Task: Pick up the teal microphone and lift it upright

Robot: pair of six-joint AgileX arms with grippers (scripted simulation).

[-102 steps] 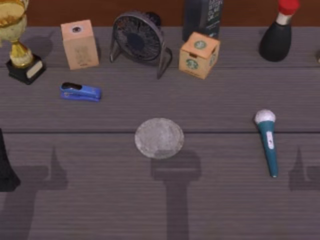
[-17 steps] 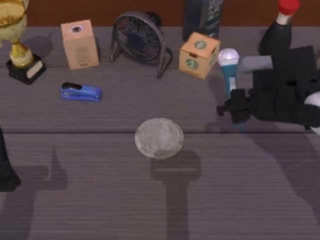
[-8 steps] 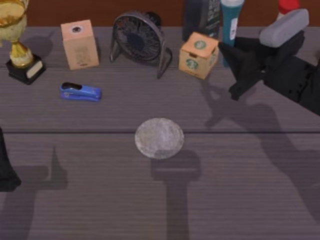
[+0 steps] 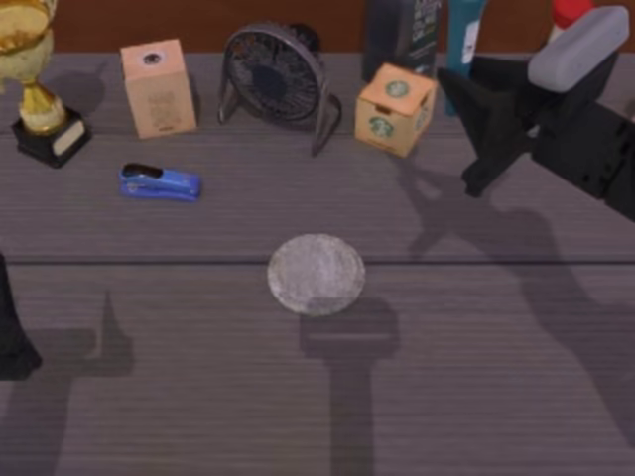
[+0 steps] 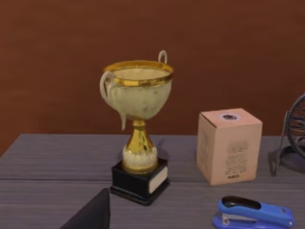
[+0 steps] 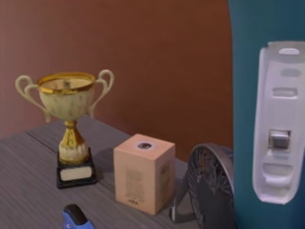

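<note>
Table: a grey, wood-grained tabletop [image 4: 198,377] fills the top view, with a reddish-brown wall behind its far edge.
Right arm: the black AgileX right arm reaches in from the right side to the far right corner, its right gripper [image 4: 466,74] clenched on the handle of the teal microphone with the white switch strip [image 4: 464,25].
Microphone: it is held clear of the table and appears upright, though its head runs off the top view's upper edge; the right wrist view shows the teal handle [image 6: 248,95] vertical and close to the lens, switch strip facing the camera.
Left arm: parked at the left edge of the table, only a dark sliver [image 4: 12,337] of it showing; whether its fingers are parted cannot be told.
Fan: a dark round-caged desk fan [image 4: 276,79] stands at the far centre.
Trophy: a gold and cream cup on a black base [image 4: 35,94] stands in the far left corner.
Boxes: a plain pink carton [image 4: 159,87] stands between trophy and fan; an orange carton with green logos [image 4: 395,109] sits right of the fan.
Disc: a flat grey speckled round pad [image 4: 316,274] lies mid-table.
Stapler: a blue-and-black stapler [image 4: 159,182] lies near the pink carton.
</note>
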